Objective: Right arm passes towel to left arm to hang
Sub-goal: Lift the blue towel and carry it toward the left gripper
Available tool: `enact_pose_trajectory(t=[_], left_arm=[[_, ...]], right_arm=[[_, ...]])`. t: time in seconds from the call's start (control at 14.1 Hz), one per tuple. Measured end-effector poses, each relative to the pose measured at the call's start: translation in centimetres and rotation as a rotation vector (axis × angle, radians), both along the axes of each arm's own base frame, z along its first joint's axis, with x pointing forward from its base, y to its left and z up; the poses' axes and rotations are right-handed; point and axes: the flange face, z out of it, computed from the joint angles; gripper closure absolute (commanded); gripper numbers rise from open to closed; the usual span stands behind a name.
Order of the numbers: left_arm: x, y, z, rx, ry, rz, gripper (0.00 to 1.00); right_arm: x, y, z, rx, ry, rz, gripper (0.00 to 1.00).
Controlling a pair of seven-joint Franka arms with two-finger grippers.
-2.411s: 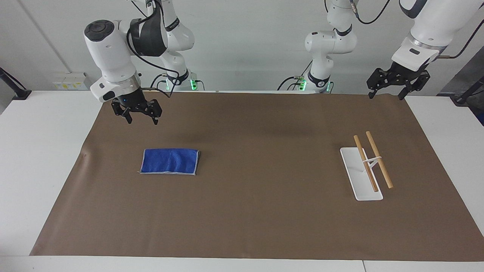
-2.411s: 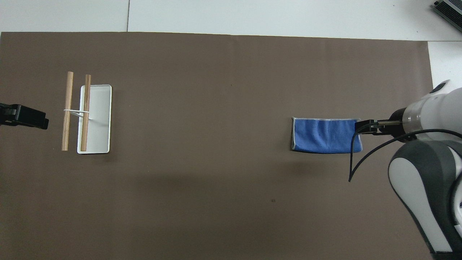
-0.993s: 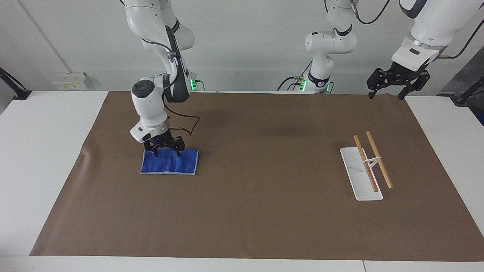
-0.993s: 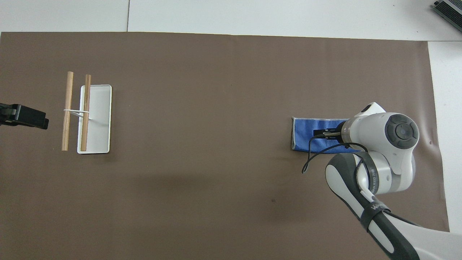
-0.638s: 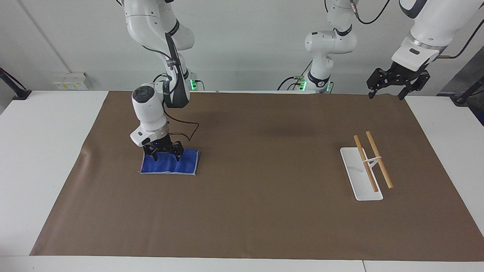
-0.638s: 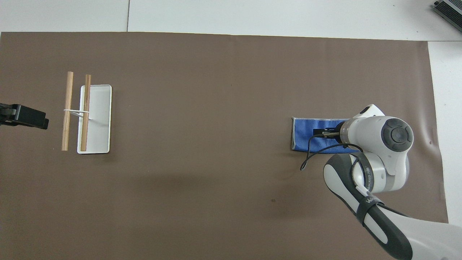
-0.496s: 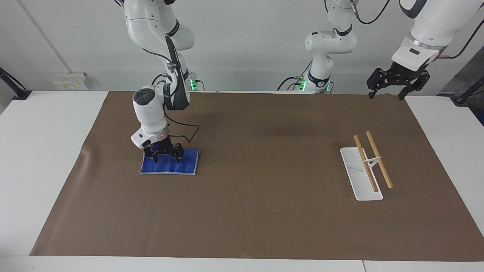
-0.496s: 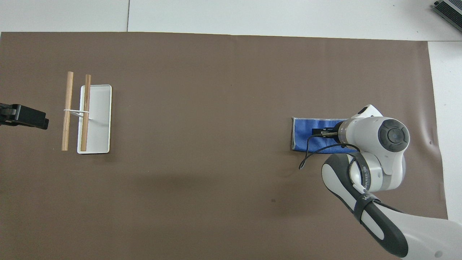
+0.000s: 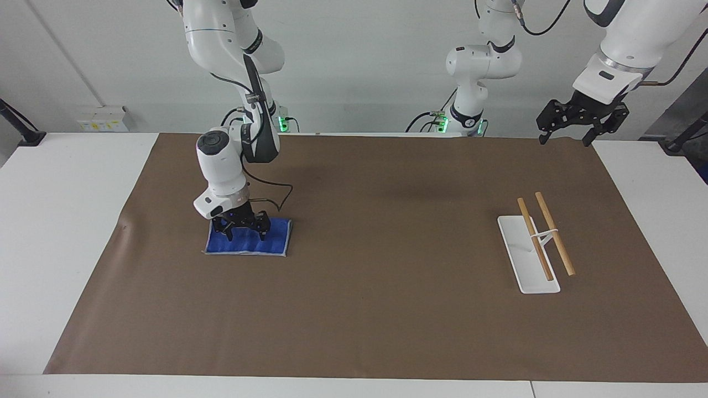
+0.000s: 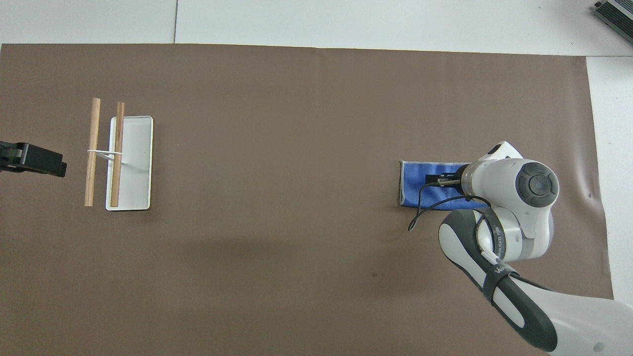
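Note:
The royal-blue towel (image 9: pixel 275 243) lies flat on the brown mat toward the right arm's end; it also shows in the overhead view (image 10: pixel 412 187). My right gripper (image 9: pixel 246 232) points straight down with its fingers spread, and the fingertips (image 9: pixel 264 234) rest on the towel's half nearer the robots. In the overhead view the right wrist covers only the towel's right end and only a bit of the right gripper (image 10: pixel 436 179) shows. My left gripper (image 9: pixel 568 134) is open and empty, and waits raised near the rack with the wooden rods.
A white rack base (image 9: pixel 522 260) carrying two wooden rods (image 9: pixel 555 241) stands toward the left arm's end; the rods (image 10: pixel 91 151) also show from overhead. A brown mat (image 9: pixel 387 309) covers the white table. A black cable loops off the right wrist.
My right gripper came from beside the towel to over it, then sank until its spread fingertips touch the cloth. The towel and the left arm have not moved.

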Motion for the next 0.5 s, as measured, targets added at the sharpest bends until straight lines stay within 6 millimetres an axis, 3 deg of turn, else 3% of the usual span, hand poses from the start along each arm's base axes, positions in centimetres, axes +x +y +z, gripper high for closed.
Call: enact_pose_trajectory(t=[0.14,0.28,0.43,0.5], left_arm=[[0.00,0.00,0.00,0.000,0.000,0.000,0.00],[0.00,0.00,0.00,0.000,0.000,0.000,0.00],[0.00,0.00,0.00,0.000,0.000,0.000,0.00],[0.00,0.00,0.00,0.000,0.000,0.000,0.00]], right_arm=[[-0.13,-0.10,-0.17,-0.004,0.004,0.015,0.37],[-0.20,-0.11,-0.26,-0.005,0.007,0.022,0.62],[-0.21,-0.11,-0.24,-0.005,0.008,0.023,0.99],[-0.17,-0.11,-0.05,-0.005,0.006,0.023,1.00]])
